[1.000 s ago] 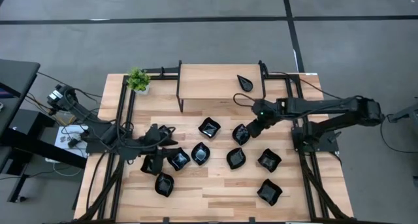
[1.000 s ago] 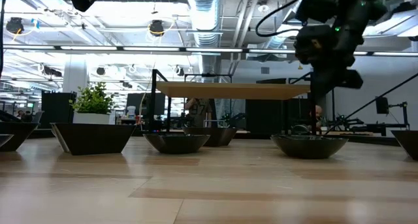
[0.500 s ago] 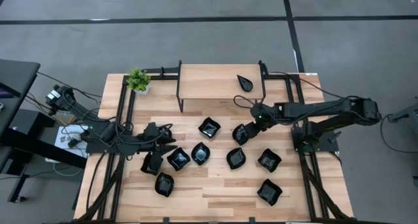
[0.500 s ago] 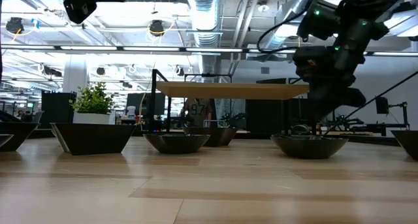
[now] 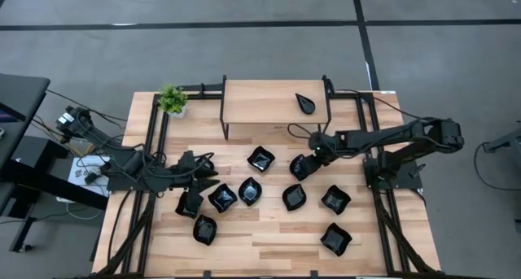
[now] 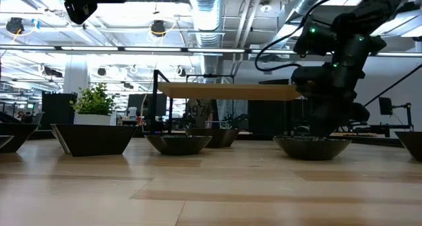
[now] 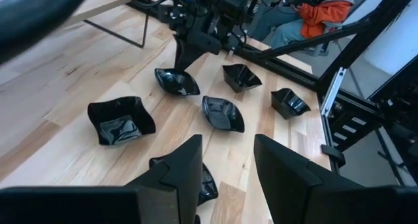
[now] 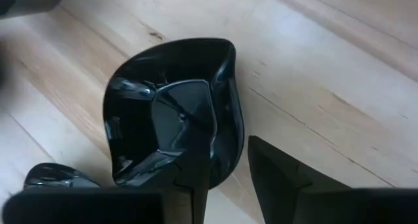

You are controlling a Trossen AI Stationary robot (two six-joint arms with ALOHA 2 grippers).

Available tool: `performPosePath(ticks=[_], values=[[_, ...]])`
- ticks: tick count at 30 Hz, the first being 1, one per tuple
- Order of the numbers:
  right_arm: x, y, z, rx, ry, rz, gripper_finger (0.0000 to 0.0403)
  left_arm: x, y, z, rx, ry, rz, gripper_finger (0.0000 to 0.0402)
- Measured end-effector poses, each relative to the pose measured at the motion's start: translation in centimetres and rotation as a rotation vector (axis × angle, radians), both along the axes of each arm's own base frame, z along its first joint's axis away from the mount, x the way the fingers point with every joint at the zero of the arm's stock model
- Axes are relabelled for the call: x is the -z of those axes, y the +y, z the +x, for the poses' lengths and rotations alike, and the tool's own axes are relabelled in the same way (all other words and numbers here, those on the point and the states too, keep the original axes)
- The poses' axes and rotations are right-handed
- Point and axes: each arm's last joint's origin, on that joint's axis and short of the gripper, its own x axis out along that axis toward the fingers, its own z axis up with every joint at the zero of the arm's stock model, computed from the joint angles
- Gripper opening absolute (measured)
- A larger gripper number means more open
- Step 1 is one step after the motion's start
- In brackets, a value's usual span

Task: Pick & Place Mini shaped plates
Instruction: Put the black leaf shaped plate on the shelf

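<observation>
Black plate (image 8: 173, 129) rim betw. open right gripper (image 8: 225, 178) fingers.

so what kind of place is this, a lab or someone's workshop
Most likely a robotics lab in a large open industrial or office hall. The low view shows exposed ceiling ducts and hanging lights behind the wooden table, and two dark arms work at it, the right claw over small black plates.
</observation>
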Motion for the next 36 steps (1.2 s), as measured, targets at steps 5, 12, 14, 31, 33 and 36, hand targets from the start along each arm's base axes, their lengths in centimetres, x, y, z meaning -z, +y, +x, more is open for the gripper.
performPosePath(ticks=[5, 12, 14, 31, 33, 36], values=[[0.10, 0.19, 0.08, -0.017, 0.002, 0.005, 0.0100, 0.35, 0.29, -0.43, -0.007, -0.009, -0.023, 0.0140], [-0.08, 0.71, 0.48, -0.046, -0.038, 0.016, 0.0096, 0.66, 0.44, -0.66, -0.007, -0.019, -0.033, 0.0140], [-0.09, 0.84, 0.53, -0.037, -0.042, 0.024, 0.0091, 0.67, 0.44, -0.65, -0.007, -0.019, -0.032, 0.0140], [-0.08, 0.84, 0.51, 0.004, -0.039, 0.041, 0.0022, 0.71, 0.29, -0.65, 0.042, -0.006, -0.048, 0.0140], [-0.08, 0.84, 0.51, 0.004, -0.039, 0.042, 0.0036, 0.69, 0.29, -0.65, 0.042, -0.008, -0.049, 0.0140], [-0.08, 0.84, 0.52, 0.006, -0.039, 0.043, 0.0073, 0.70, 0.28, -0.64, 0.042, -0.008, -0.049, 0.0140]])
